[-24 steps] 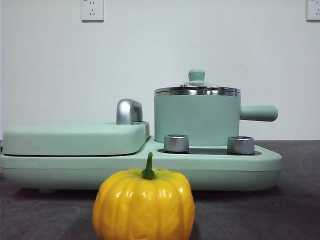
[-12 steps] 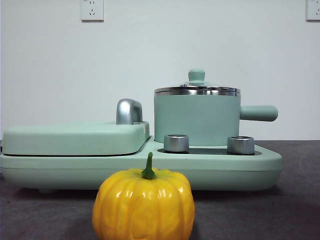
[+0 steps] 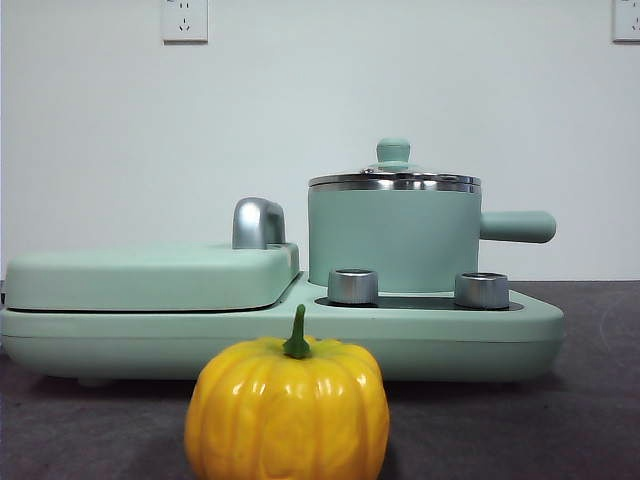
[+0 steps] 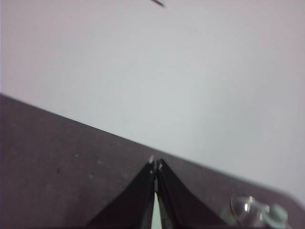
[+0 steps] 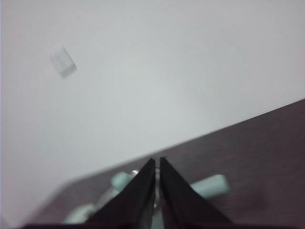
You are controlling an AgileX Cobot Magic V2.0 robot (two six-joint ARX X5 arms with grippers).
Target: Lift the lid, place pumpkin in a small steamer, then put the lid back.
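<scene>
A glossy yellow-orange pumpkin (image 3: pixel 288 410) with a green stem sits on the dark table at the front, before the mint-green base. The small steamer (image 3: pixel 394 238), a mint-green pot with a stubby side handle, stands on the base's right half. Its lid (image 3: pixel 394 177) with a mint-green knob rests closed on the pot. Neither arm shows in the front view. My left gripper (image 4: pixel 156 165) is shut and empty, high above the table. My right gripper (image 5: pixel 156 162) is also shut and empty, with the steamer's handle (image 5: pixel 209 185) blurred beyond it.
The wide mint-green base (image 3: pixel 280 335) carries two steel knobs (image 3: pixel 352 286) in front of the pot. A flat mint-green rectangular cover (image 3: pixel 150 275) with a steel hinge piece (image 3: pixel 257 222) lies on its left half. A white wall stands behind.
</scene>
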